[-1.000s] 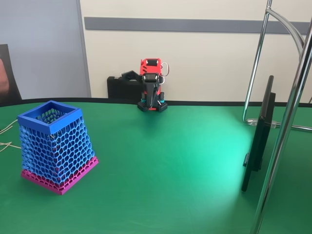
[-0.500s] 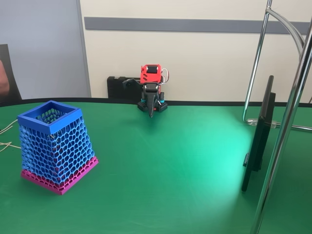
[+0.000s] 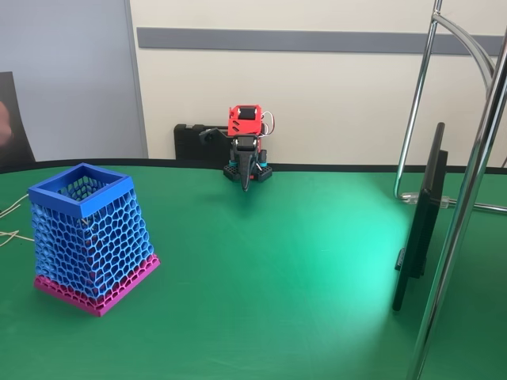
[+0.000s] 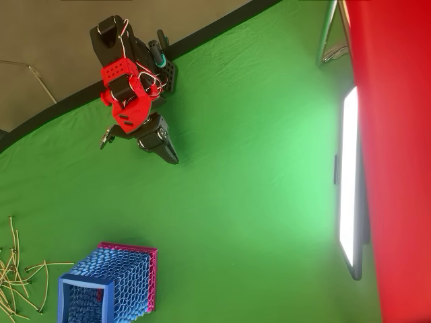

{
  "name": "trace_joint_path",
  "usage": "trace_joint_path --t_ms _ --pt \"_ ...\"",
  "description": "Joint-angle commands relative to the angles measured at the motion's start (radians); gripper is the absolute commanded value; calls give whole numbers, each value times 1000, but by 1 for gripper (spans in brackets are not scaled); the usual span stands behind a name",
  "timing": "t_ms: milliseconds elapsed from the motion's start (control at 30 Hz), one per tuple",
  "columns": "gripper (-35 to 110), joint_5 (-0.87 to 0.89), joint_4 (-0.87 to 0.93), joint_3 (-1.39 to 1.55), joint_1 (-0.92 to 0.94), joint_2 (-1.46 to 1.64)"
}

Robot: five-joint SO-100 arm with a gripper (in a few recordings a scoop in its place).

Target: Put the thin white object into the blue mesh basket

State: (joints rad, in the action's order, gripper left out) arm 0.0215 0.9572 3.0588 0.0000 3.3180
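The blue mesh basket (image 3: 85, 236) (image 4: 113, 286) stands upright on the green table at the left, its square rim open upward and a magenta band at its base. Several thin pale strands (image 4: 17, 276) (image 3: 8, 214) lie in a loose pile just left of it. I cannot tell the thin white object apart from them. My red and black arm sits at the table's far edge. Its gripper (image 3: 245, 185) (image 4: 174, 159) points down toward the cloth, jaws together, with nothing visible between them. It is far from the basket and the strands.
A dark flat screen (image 3: 420, 218) (image 4: 350, 182) stands on edge at the right, beside chrome stand tubes (image 3: 467, 198). A person's hand (image 3: 4, 119) shows at the left edge. The table's black rim (image 4: 67, 101) runs behind the arm's base.
The arm has unfolded a little: its gripper has swung forward and down toward the cloth over the last second. The basket and strands have not moved.
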Motion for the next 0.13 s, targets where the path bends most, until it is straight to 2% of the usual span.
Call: trace_joint_path --t_ms 0,100 --pt "1 2 2 -5 -6 6" --pt "1 5 2 -5 -6 6"
